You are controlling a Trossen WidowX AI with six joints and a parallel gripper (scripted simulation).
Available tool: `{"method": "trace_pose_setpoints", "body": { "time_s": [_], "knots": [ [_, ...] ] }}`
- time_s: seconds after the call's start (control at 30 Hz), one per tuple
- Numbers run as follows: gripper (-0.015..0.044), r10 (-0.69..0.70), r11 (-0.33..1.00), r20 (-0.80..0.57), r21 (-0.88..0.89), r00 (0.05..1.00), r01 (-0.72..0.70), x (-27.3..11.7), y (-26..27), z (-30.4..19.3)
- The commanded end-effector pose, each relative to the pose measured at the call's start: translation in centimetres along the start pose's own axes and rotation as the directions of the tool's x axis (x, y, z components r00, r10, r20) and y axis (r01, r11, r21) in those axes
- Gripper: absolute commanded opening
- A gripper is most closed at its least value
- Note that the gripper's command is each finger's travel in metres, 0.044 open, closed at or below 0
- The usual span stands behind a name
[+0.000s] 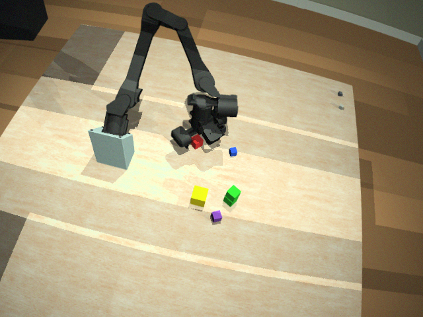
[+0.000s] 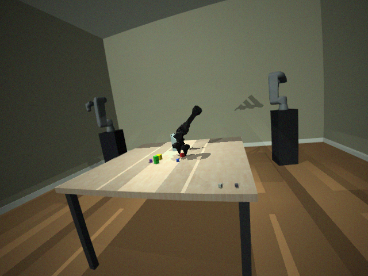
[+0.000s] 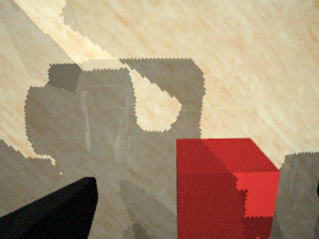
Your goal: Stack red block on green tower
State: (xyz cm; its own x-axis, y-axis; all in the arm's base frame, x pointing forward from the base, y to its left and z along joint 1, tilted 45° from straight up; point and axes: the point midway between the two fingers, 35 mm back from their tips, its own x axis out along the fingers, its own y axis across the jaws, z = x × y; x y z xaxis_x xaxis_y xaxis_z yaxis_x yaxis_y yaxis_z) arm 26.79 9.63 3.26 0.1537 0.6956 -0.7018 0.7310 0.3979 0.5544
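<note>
One gripper [image 1: 196,138] on my end, fingers wide apart, gripping nothing; red block [image 1: 196,141] on table [image 1: 273,238] between them; green tower [image 1: 232,195] well apart, upright

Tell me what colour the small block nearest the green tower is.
Purple; the small block sits just beside the green tower, clearest in the top view.

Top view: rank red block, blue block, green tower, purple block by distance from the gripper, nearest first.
1. red block: between the open jaws of the gripper.
2. blue block: just to its right in the image.
3. green tower: lower in the image, right of the yellow block.
4. purple block: lowest, below the tower.
</note>
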Motion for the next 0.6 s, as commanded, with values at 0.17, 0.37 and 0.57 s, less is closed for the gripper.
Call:
{"method": "trace_pose_setpoints", "body": {
  "time_s": [0.17,0.37,0.57],
  "knots": [
    [0.044,-0.006,1.0,-0.002,0.009,1.0,0.006,0.68,-0.3,-0.12],
    [0.044,-0.006,1.0,-0.002,0.009,1.0,0.006,0.68,-0.3,-0.12],
    [0.0414,-0.006,1.0,-0.002,0.009,1.0,0.006,0.64,-0.31,-0.12]
  ]
}}
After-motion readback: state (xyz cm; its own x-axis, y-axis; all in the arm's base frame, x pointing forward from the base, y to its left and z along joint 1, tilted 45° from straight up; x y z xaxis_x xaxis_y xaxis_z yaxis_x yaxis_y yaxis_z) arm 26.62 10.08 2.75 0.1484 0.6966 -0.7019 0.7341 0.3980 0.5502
